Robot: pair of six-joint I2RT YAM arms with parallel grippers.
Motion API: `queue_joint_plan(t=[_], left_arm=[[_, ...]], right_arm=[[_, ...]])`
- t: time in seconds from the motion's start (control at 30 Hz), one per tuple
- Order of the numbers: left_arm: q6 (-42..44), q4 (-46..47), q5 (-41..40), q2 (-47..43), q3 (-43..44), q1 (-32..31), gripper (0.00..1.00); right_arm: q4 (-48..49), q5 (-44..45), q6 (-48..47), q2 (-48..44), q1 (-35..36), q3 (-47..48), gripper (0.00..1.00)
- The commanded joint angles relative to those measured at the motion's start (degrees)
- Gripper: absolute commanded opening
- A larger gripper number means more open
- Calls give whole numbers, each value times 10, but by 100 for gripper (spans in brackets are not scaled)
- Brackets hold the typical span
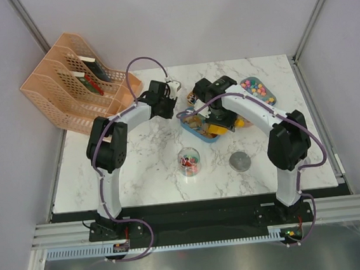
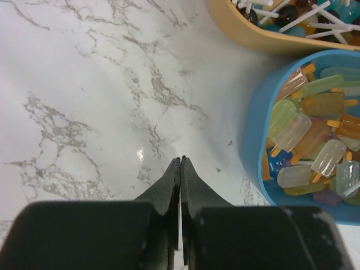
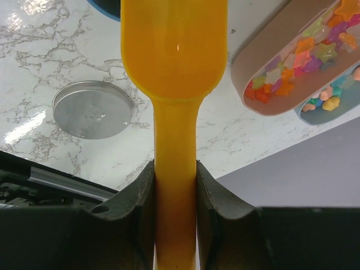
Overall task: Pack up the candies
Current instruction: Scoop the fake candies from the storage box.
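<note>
A white marble-patterned table (image 1: 151, 169) with grey veins fills the middle of a booth enclosed by plain pale grey walls (image 1: 188, 19), which meet at the back corners behind slim metal posts (image 1: 312, 14). Along the near edge run a black strip (image 1: 199, 204) and an aluminium rail (image 1: 201, 221). Below these lies a dull grey surface (image 1: 199, 267), possibly the floor. The light is soft and even, leaving small glints (image 2: 140, 153) on the marble.

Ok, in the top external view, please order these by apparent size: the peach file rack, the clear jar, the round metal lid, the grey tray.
1. peach file rack
2. grey tray
3. clear jar and round metal lid: about alike; the taller jar is nearer the camera, so unranked.
</note>
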Motion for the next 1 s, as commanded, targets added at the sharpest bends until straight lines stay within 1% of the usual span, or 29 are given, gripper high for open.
queue_joint_plan(t=[0.0,0.2,0.4,0.6,0.7,0.97], left_arm=[[-16,12,49,23,33,1,2],[-52,4,119,35,42,1,2],[-62,3,155,40,36,1,2],[-65,5,185,43,34,1,2],[-85,6,197,43,31,1,2],[-84,11,203,26,4,1,2]], right_arm=[[-70,0,0,28,4,23,0],[-69,-4,0,68,4,44,0],[-69,-11,0,92,4,47,0],[-69,-9,4,123,0,74,0],[-69,-6,7,136,-5,87,0],[-68,-3,13,163,-9,125,0]])
